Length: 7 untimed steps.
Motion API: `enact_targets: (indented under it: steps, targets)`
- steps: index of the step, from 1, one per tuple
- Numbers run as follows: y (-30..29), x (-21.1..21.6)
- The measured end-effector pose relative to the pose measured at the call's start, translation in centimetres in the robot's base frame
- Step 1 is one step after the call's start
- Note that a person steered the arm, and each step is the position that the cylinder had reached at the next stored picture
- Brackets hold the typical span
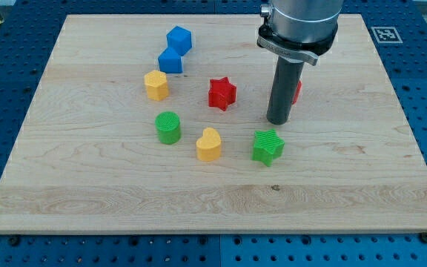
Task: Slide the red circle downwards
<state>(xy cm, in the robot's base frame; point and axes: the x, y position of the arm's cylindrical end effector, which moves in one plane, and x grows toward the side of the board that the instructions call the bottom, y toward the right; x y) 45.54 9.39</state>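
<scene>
While my tip (278, 122) rests on the wooden tabletop (87, 193) right of centre, the red circle (296, 90) lies almost wholly hidden behind the rod, with only a thin red sliver peeking out at the rod's right edge, just above and to the right of the tip. Whether the rod touches that block cannot be told from this view. There are no fingers on this arm to spread or press together: it ends in a plain dark rod hanging straight down from the grey housing at the view's top. Just below the tip, and slightly to the view's left of it, sits the green star (267, 146), near but apart from the rod. To the view's left of the rod stands the red star (222, 93), clearly separate from it. Further left and lower, the yellow heart (208, 144) lies beside the green cylinder (168, 127), the two near one another but not touching. Above the green cylinder is the yellow hexagon (156, 85). Above that, two blue blocks sit close together toward the view's top: a blue triangle (170, 60) and, up and to its right, a blue cube, the pair touching or nearly so. A small black and white marker (385, 33) is fixed at the tabletop's upper right corner.
</scene>
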Motion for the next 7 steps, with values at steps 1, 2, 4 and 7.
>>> enact_targets:
  steps: [1, 2, 4, 7]
  targets:
    - [-0.7, -0.6]
    - [-2.6, -4.3]
    - [-1.2, -8.9]
    - [6.4, -2.9]
